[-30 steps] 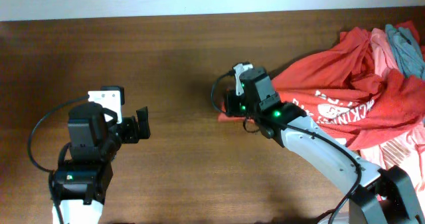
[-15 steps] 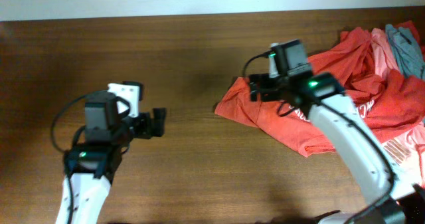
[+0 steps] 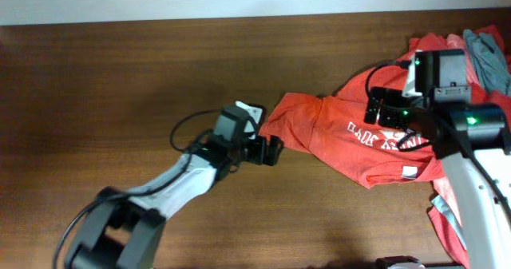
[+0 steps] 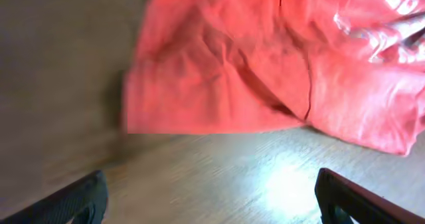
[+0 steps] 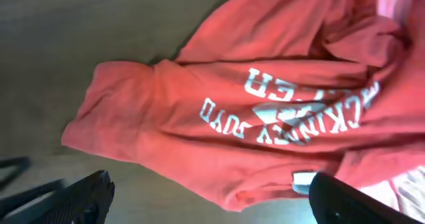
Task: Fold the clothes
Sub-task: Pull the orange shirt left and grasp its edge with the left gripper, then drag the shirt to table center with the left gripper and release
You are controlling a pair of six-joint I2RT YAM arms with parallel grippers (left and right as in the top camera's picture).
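On the table (image 3: 120, 85) the red shirt (image 3: 351, 137) lies unfolded, more clothes (image 3: 473, 52) wait piled, and the left gripper (image 3: 274, 152) and right gripper (image 3: 382, 109) hold nothing, jaws apart.

We see a table (image 3: 120, 85) of dark brown wood, fine-grained and smooth, with a soft sheen that flares into glare at the lower middle of the left wrist view. The orange-red T-shirt (image 3: 335, 137) is soft matt cloth, creased and rumpled. Its white print (image 5: 292, 114) looks slicker and catches light at the upper right of that view. The grey garment (image 3: 489, 57) at the upper right is cloth too. The left gripper (image 3: 273, 152) appears to be matt black plastic, though it is blurred. The right arm's shell (image 3: 471, 181) is smooth white plastic.
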